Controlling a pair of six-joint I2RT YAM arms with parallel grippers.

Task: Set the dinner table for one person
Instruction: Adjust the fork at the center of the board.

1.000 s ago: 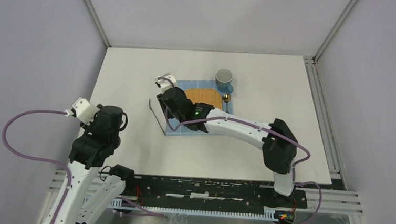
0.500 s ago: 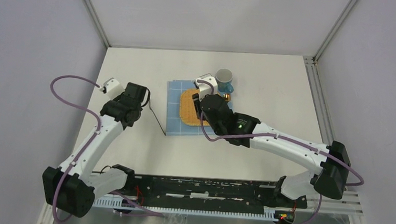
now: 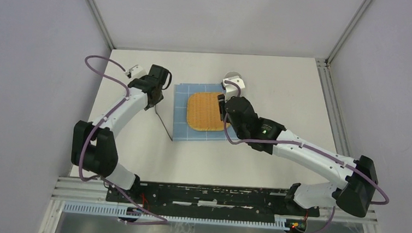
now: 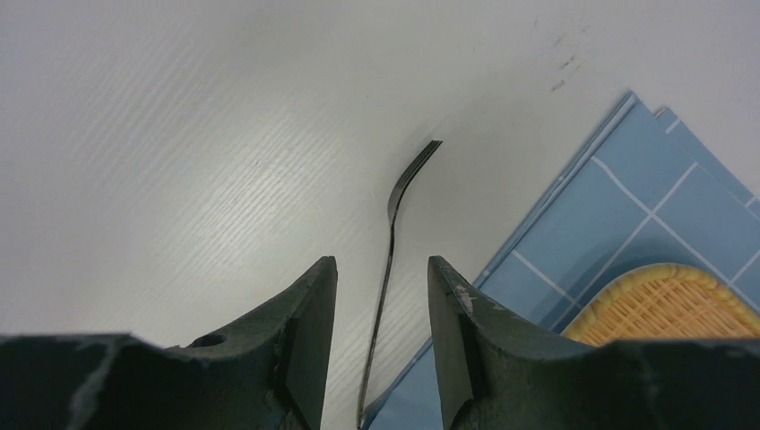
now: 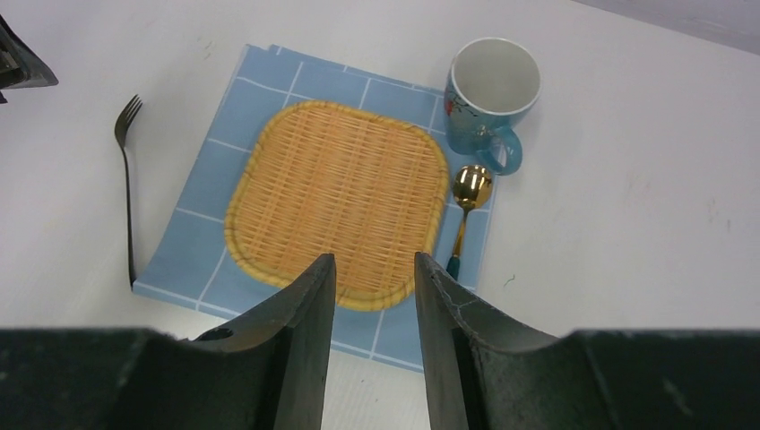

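The counter (image 3: pixel 283 83) underlies everything, bare toward 12 and 3 o'clock. A fork (image 5: pixel 128 179) lies along the 9 o'clock edge of the cloth (image 5: pixel 197 242); mug (image 5: pixel 491 90) at 1, spoon (image 5: pixel 466 202) at 3. The left end effector (image 4: pixel 381 269) and right end effector (image 5: pixel 375 264) hover half-spread, empty.

Left arm (image 3: pixel 118 107), right arm (image 3: pixel 305 151): white links, black joints, purple cables (image 3: pixel 101 60). Green LED (image 3: pixel 265 132) on right. Left gripper (image 4: pixel 381 264) dark, scuffed.

A square woven straw mat (image 5: pixel 339 202) is lying on a blue checked cloth (image 5: pixel 193 235); a dark fork (image 5: pixel 126 197) is lying just left, a gold spoon (image 5: pixel 464 210) and blue mug (image 5: pixel 491 94) right.
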